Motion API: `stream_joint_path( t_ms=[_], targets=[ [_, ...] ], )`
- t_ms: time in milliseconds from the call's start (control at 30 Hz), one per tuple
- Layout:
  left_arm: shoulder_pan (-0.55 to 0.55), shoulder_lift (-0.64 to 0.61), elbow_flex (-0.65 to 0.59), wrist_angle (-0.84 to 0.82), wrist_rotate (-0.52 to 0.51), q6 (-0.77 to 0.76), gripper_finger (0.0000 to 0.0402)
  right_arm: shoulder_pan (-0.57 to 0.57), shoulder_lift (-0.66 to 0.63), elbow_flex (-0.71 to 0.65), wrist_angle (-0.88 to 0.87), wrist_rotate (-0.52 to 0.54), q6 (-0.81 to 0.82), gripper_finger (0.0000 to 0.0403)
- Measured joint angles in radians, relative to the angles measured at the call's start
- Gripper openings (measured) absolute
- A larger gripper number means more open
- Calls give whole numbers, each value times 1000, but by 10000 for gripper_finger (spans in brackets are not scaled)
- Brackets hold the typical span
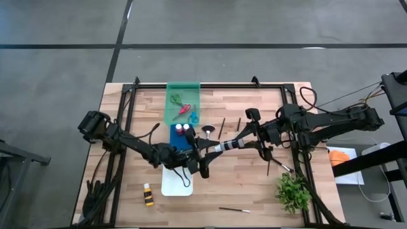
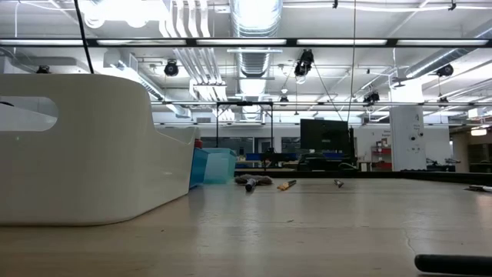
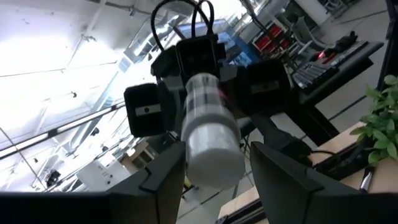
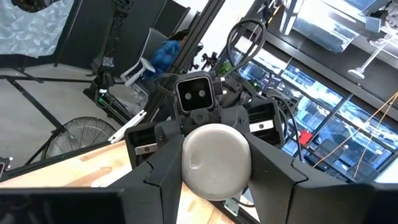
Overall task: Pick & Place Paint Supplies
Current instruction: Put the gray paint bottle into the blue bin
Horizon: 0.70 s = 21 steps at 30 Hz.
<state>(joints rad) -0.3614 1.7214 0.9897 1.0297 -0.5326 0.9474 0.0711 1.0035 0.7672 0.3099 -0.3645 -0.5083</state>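
Above the middle of the pale wood-plank table (image 1: 254, 197), 1 cylindrical paint bottle (image 1: 226, 145) hangs level in the air between the 2 grippers, over the gap between the blue tray (image 1: 180, 141) and the scattered brushes. The right gripper (image 1: 240, 142) has its dark fingers (image 4: 273, 168) clenched on the bottle's smooth rounded white end. The left gripper (image 1: 206, 154) has its fingers (image 3: 165, 180) closely flanking the other end, though I cannot tell whether they press on it yet. The blue tray carries 2 more white-capped bottles (image 1: 184, 129), and 1 bottle with a yellow band (image 1: 148, 194) lies on the bare wood beside the smooth white tray (image 1: 172, 186). The translucent green tray (image 1: 170, 89) holds 3 scissors: green-handled (image 1: 175, 98), red-handled (image 1: 184, 109) and blue-handled (image 1: 194, 119). At least 4 thin dark brushes lie on the wood, among them 1 near the front edge (image 1: 234, 209) and 1 beside the leafy plant (image 1: 292, 191).
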Motion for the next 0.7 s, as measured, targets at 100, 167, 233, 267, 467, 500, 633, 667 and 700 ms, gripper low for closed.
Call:
stream_joint_path(
  t_ms=[100,167,233,267,467,500,633,667,700],
  targets=[
    [0,0,0,2,10,7,187,0,0,-3,-1,0,1,144],
    [-2,0,0,1,10,11,187,-2,0,-3,-8,0,1,144],
    [-3,0,0,2,11,11,187,-2,0,-3,-13,1,1,144],
    [-3,0,0,1,11,11,187,-2,0,-3,-15,1,1,144],
    [-3,0,0,-1,11,-9,185,-2,0,-3,-15,1,1,144],
    [-3,0,0,-1,11,-11,183,-2,0,-3,-14,1,1,144],
    [-2,0,0,-10,10,-31,165,-2,0,-3,-14,1,1,144],
    [-2,0,0,-11,10,-36,158,-2,0,-3,-15,1,1,144],
    [-2,0,0,-12,10,-36,150,-2,0,-3,-14,1,1,144]
  ],
)
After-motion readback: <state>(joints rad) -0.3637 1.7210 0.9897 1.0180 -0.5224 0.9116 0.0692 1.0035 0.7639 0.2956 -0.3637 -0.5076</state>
